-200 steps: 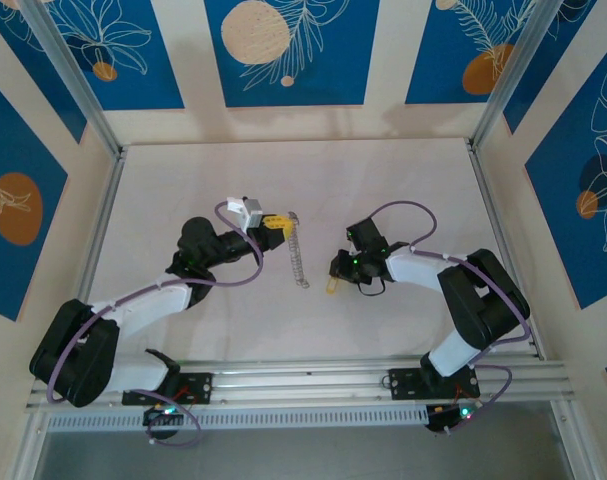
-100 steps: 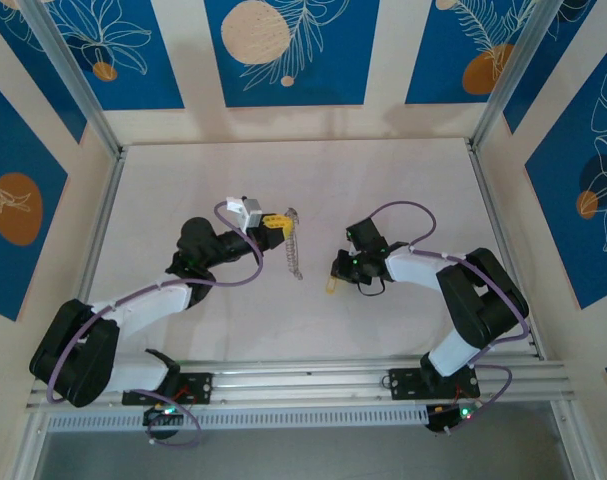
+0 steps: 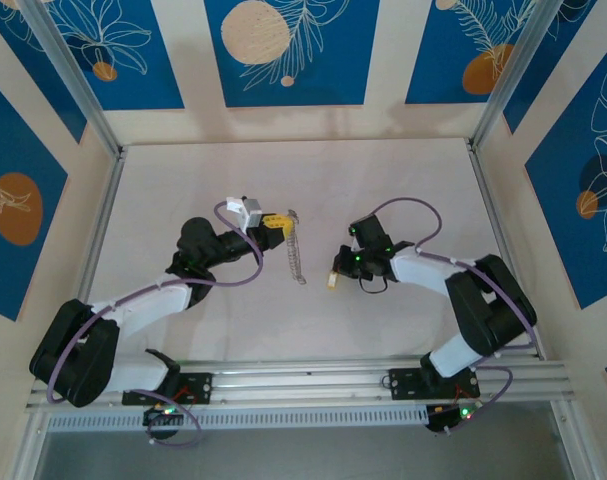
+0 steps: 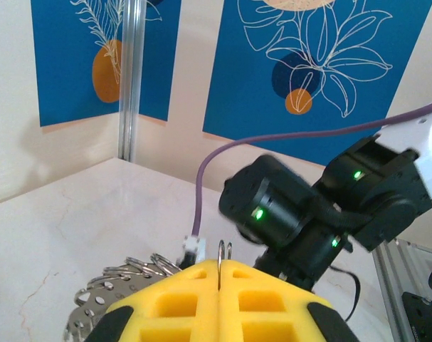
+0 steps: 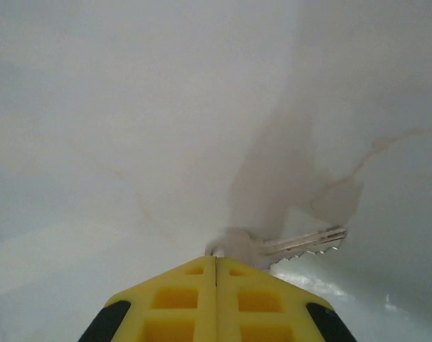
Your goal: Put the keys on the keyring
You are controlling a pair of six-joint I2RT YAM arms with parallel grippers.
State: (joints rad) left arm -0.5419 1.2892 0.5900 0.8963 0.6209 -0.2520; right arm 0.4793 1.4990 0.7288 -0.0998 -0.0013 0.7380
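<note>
Two pincers, both mine, reach over a pale table (image 3: pixel 383 180) seen from above. My left pincer (image 3: pixel 276 222), yellow-tipped, sits left of the middle. My right pincer (image 3: pixel 333 281) sits right of the middle and a little nearer.
— How does the left one stand?
Its tips are pressed together, clamped on the keyring (image 3: pixel 296 248), a thin grey loop with a bumpy edge. From above the ring shows as a narrow strip running from my left tips towards the near side. From the left wrist, two thin wires of it stick up out of the seam between my yellow tips, and the rest of the loop bulges out low on the left.
— And the right one?
Its tips are together with no gap, pointing down at the table.
— Where is the key?
The key (image 5: pixel 301 244) is small and pale. From the right wrist, its head is right at my closed tips and its toothed blade points off to the right of that view. I cannot tell whether the tips have caught the head or merely touch it.
— Are key and ring touching?
No. The ring is held well above the key, to the left of my right pincer.
</note>
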